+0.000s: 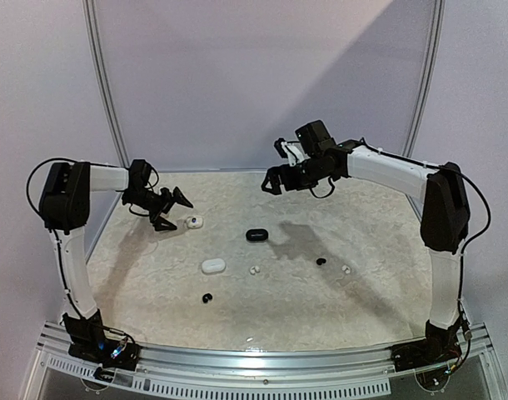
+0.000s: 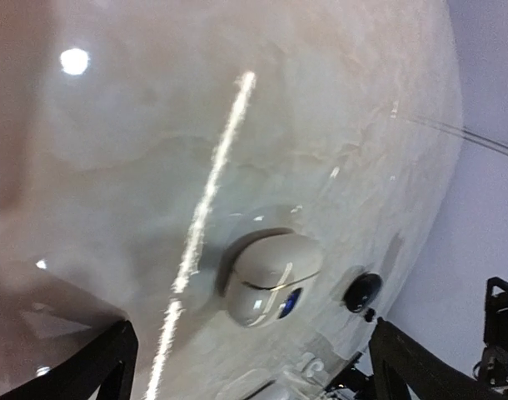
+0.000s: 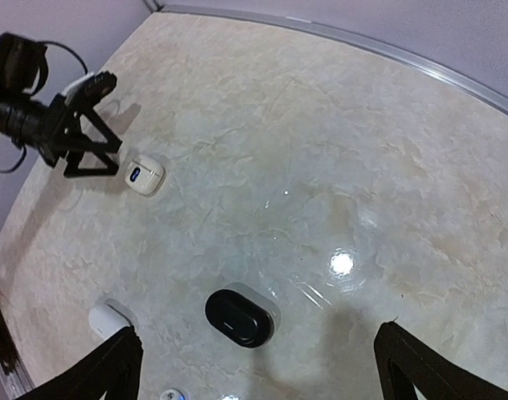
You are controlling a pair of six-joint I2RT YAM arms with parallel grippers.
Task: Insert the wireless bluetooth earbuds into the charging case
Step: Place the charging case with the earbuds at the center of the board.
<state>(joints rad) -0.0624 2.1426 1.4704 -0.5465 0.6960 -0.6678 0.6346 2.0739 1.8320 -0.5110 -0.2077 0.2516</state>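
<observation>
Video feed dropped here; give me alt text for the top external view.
Left gripper and right gripper hang open and empty above a marbled table. On it: a cream case, black case, white case and four loose earbuds.

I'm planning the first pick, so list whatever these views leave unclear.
Top external: white earbud and black earbud too small to show orientation.
Right wrist: white case partly behind a gripper finger; a small pale thing cut by the bottom edge.
Left wrist: dark round thing too blurred to tell bud from case.
</observation>
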